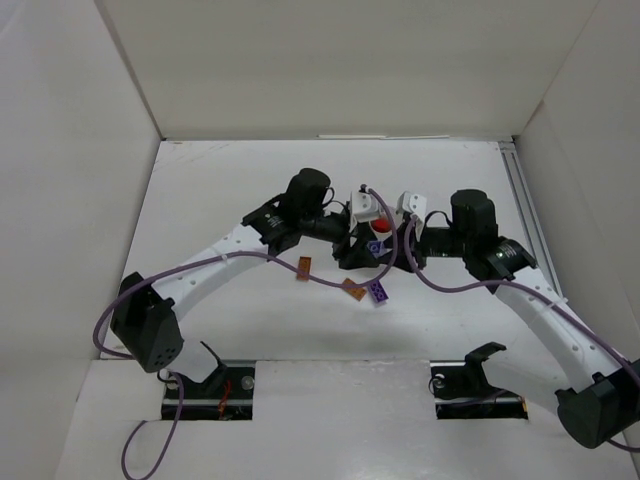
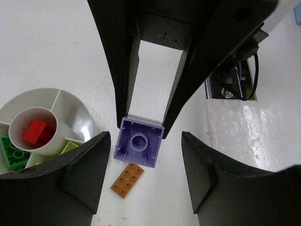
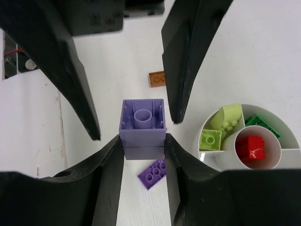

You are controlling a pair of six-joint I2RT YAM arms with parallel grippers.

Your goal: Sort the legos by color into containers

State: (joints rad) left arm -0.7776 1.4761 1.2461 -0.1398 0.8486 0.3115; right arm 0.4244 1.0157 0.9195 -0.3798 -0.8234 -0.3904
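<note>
While the left gripper (image 2: 146, 135) hangs with its fingers (image 2: 87, 176) spread wide and touching nothing, the purple brick (image 2: 138, 142) sits in the gap between them, with bare space on both sides. The brick is close to square, so it has no long axis to speak of. Its hollow face is turned up toward both wrist cameras.

It is the right gripper (image 3: 143, 138) that has hold of the brick, its fingers (image 3: 106, 183) pinched on two opposite side walls. The two grippers meet nose to nose, and both pairs of fingers line up along the same two walls. Any hand-over would probably mean the left fingers closing on whatever part of those walls the right fingers leave free, and much seems to be left.

An orange plate (image 2: 128, 180) and a purple plate (image 3: 153, 173) lie loose on the table (image 2: 56, 42) under the brick.

To the right in the right wrist view stands the tub (image 2: 75, 115). It is just beside the brick, and the brick is not over any compartment. The centre circle holds a red brick (image 2: 37, 132). The wedges hold a green brick (image 2: 14, 155) and yellow-green pieces (image 3: 210, 139), and no purple shows. A bare wedge lies near the brick, so the drop looks like a short sideways carry for the right arm.
</note>
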